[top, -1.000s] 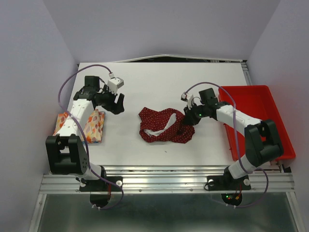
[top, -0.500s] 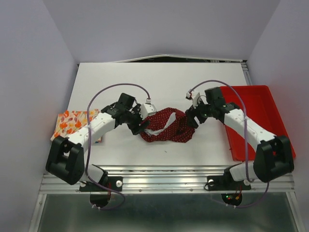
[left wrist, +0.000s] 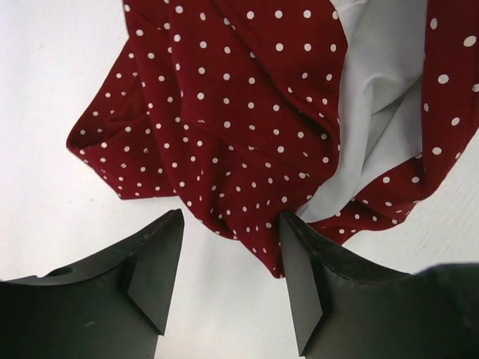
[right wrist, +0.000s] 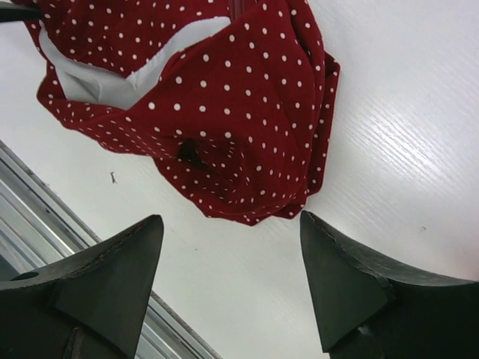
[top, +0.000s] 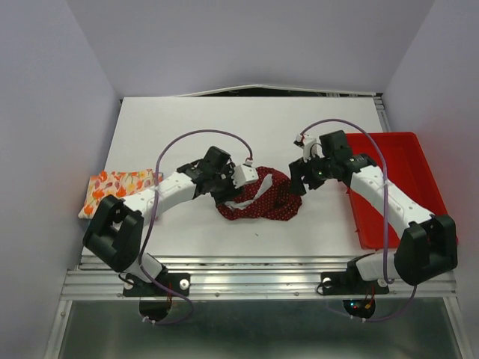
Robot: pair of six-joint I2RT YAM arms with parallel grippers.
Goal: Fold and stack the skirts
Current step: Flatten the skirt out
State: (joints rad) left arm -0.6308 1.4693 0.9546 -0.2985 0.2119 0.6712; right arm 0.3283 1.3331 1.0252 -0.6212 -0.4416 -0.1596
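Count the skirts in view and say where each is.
2. The dark red dotted skirt lies crumpled at the middle of the table; the cream orange-flowered skirt lies folded near its left edge. Another may be hidden beneath it.

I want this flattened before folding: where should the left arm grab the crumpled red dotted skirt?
Probably the bunched edge corner of the red dotted skirt that points toward the open left gripper, approached low from the skirt's left side. Its folds gather there; the white lining lies further in.

arms [top: 168, 193]: white, black joints | cables [top: 202, 132]: purple | left hand [left wrist: 230, 224]: black wedge fingers [left wrist: 142, 284]
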